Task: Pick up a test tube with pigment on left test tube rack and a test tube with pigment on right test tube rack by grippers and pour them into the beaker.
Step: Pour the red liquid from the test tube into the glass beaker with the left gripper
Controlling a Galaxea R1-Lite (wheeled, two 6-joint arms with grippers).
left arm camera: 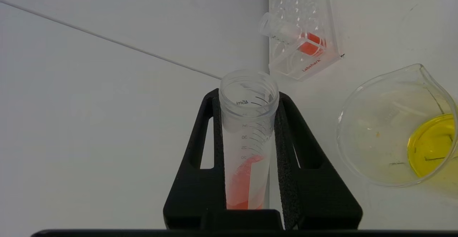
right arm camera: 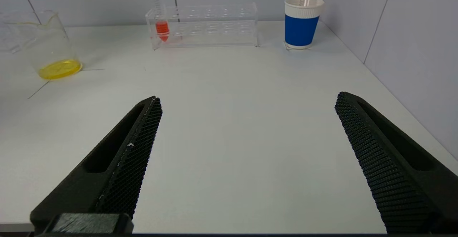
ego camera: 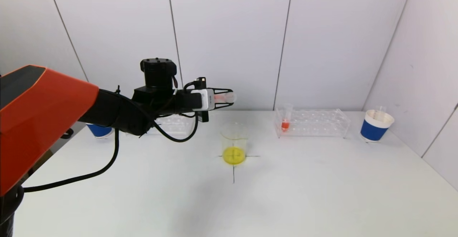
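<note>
Right gripper [right arm camera: 247, 158]: jaws spread wide, well above bare table [ego camera: 322, 194], near front edge. Left gripper [ego camera: 229, 98]: clamped on test tube [ego camera: 223, 97] of orange pigment, held about level, above and just left of beaker [ego camera: 234, 144]. Beaker: yellow liquid, on cross mark, open tabletop all round. Right rack [ego camera: 313, 122]: near back wall, one orange tube [ego camera: 285, 122] at its left end.

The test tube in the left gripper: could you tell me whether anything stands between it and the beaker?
Nothing visible does. The left gripper holds the test tube tilted nearly level in the air, above and slightly behind the beaker, whose mouth is open. The right rack stands off to the right, clear of the path.
</note>
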